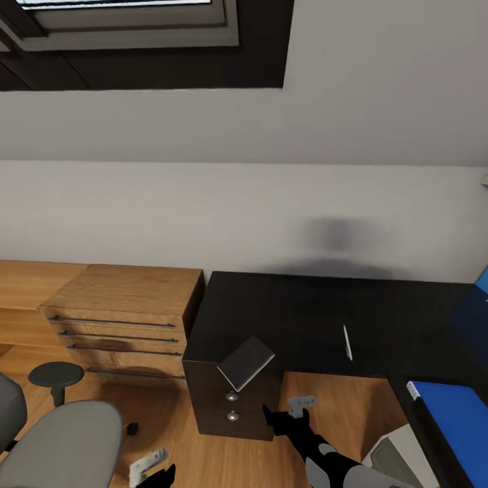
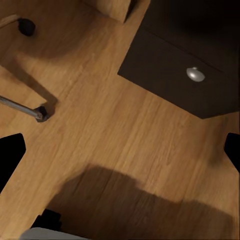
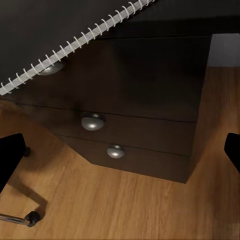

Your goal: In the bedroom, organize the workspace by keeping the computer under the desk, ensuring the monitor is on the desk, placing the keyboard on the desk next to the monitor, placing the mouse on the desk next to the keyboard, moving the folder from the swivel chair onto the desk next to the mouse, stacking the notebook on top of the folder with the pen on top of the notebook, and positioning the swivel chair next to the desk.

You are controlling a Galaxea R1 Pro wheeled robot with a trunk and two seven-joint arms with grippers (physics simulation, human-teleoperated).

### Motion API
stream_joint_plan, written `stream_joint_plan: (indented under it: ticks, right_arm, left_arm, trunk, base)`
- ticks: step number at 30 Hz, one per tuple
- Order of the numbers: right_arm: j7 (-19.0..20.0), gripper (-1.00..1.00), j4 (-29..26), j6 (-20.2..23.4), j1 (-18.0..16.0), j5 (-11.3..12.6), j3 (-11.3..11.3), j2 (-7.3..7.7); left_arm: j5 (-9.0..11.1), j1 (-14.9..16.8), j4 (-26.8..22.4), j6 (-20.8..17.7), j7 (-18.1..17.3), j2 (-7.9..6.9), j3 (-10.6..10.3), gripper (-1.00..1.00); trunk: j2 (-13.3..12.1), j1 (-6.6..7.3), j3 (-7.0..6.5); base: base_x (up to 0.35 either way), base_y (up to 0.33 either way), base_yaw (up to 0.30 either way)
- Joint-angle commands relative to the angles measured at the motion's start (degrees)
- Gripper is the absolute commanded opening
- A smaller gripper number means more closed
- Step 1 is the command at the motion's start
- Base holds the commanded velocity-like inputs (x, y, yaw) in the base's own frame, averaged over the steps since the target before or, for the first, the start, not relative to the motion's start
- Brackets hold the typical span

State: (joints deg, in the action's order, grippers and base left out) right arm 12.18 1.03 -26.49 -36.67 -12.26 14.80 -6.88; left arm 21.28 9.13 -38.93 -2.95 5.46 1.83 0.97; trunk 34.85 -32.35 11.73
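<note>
Judging by the frame's centre, our notebook (image 1: pixel 245 362) overhangs the desk (image 1: pixel 285 318), pen (image 1: pixel 347 342) unstacked; both grippers spread, empty.

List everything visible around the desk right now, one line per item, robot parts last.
Desk: one, black, against the wall, drawer unit with round silver knobs below.
Notebook: one, grey cover, white spiral binding, tilted over the desk's front edge above the drawers.
Pen: one, white, lying on the desk top.
Folder: one, blue, at the head view's right edge.
Wooden dresser: one, light brown, four dark handles, left of the desk.
Swivel chair: one, grey seat, lower left.
Swivel chair's armrest: one, dark round top, before the dresser.
Floor: wood planks.
Left gripper: black fingers apart, over the floor.
Right gripper: black fingers apart, facing the drawers.
</note>
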Motion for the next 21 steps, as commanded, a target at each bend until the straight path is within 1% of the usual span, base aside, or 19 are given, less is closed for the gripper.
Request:
stream_joint_plan:
  ticks: [1,6,9,11,13,16,17,20,21]
  right_arm:
    - [-0.05,1.00,0.11,-0.22,-0.07,-0.29,0.50,0.05]
    - [-0.72,1.00,0.11,-0.23,-0.07,-0.14,0.50,0.20]
    - [-0.74,1.00,0.14,-0.21,-0.07,-0.13,0.46,0.10]
    - [-0.77,1.00,0.12,-0.07,-0.07,-0.07,0.50,0.06]
    - [-0.77,1.00,0.10,0.05,-0.07,0.04,0.61,0.09]
    - [-0.68,1.00,0.00,0.57,-0.07,1.27,1.52,0.19]
    - [-0.64,1.00,-0.07,1.10,-0.07,2.58,2.39,0.34]
    - [-0.53,1.00,-0.49,2.55,-0.07,5.25,3.85,0.97]
    - [-0.39,1.00,-1.14,3.97,-0.07,7.08,4.64,1.43]
  left_arm:
    - [0.38,0.01,-0.63,-0.74,0.21,-0.05,0.20,1.00]
    - [0.34,0.01,-1.38,-1.33,0.09,-0.65,0.33,1.00]
    - [0.38,0.01,-1.40,-1.29,-0.03,-1.32,0.34,1.00]
    - [0.41,0.01,-1.41,-1.28,0.06,-2.06,0.34,1.00]
    - [0.41,0.01,-1.38,-1.27,0.13,-2.26,0.36,1.00]
    - [0.46,0.01,-0.89,-1.27,0.20,-2.47,0.40,1.00]
    - [0.48,0.01,-0.59,-1.27,0.22,-2.53,0.43,1.00]
    - [0.50,0.01,-0.26,-1.19,0.24,-2.57,0.47,1.00]
    - [0.50,0.01,-0.14,-1.16,0.28,-2.59,0.52,1.00]
  trunk:
    - [0.50,-0.24,0.28]
    - [2.51,-1.34,1.18]
    - [3.71,-2.00,1.72]
    - [4.51,-2.44,2.08]
    - [5.31,-2.88,2.43]
    - [6.52,-3.54,2.97]
    - [6.92,-3.76,3.15]
    - [8.12,-4.42,3.69]
    - [8.52,-4.64,3.87]
  base:
    - [0.000,0.000,0.000]
    - [0.000,0.000,0.000]
    - [0.000,0.000,0.000]
    - [0.000,0.000,0.000]
    - [0.000,0.000,0.000]
    - [0.000,0.000,0.000]
    - [0.000,0.000,0.000]
    - [0.000,0.000,0.000]
    - [0.000,0.000,0.000]
